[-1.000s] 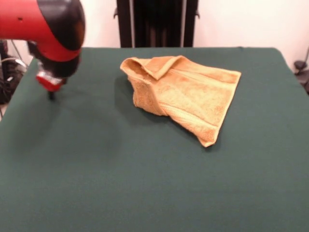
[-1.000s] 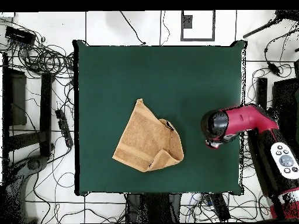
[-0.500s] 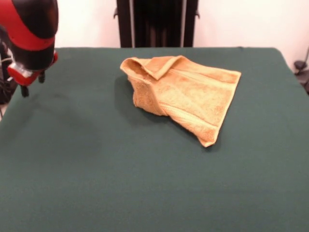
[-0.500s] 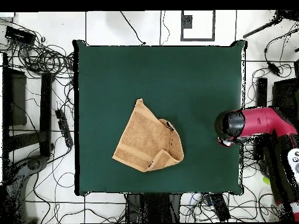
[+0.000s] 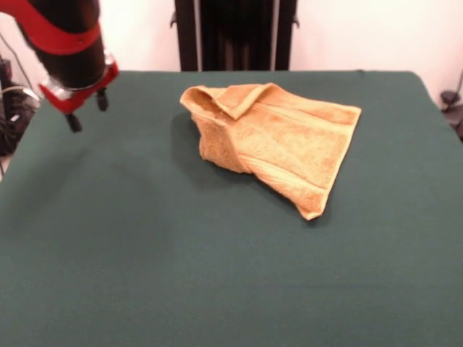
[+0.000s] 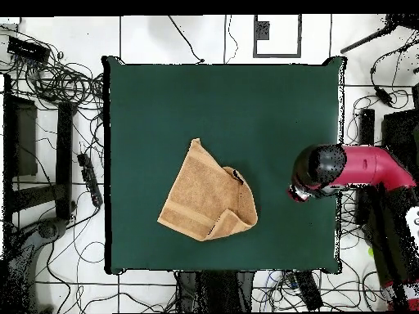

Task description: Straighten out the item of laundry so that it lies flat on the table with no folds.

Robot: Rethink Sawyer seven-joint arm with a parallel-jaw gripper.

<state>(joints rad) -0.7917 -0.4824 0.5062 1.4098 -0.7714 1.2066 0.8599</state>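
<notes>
The orange-tan towel (image 5: 275,144) lies on the green table (image 5: 217,275), not flat: in the front view its far-left corner is turned over into a raised, open fold (image 5: 221,97), and the cloth below that fold bunches into a creased ridge. The rest spreads out toward four o'clock, tapering to a corner (image 5: 311,213) that rests on the felt. A woven band runs along the lower edge, parallel to the hem.

In the overhead view the towel (image 6: 204,204) sits a little toward seven o'clock from the table's centre, with one pointed corner at twelve o'clock of the cloth and the turned-over flap (image 6: 237,214) at its four-o'clock side. A small dark spot shows at the flap's upper edge; what it is cannot be told.

The gripper (image 5: 87,110) hangs above the table near its edge, well apart from the towel, at about nine o'clock of it in the front view and three o'clock in the overhead view (image 6: 299,193). Its two dark fingers (image 5: 73,121) stand apart with nothing between them. The red and black arm (image 6: 360,168) reaches in over the table's side.
</notes>
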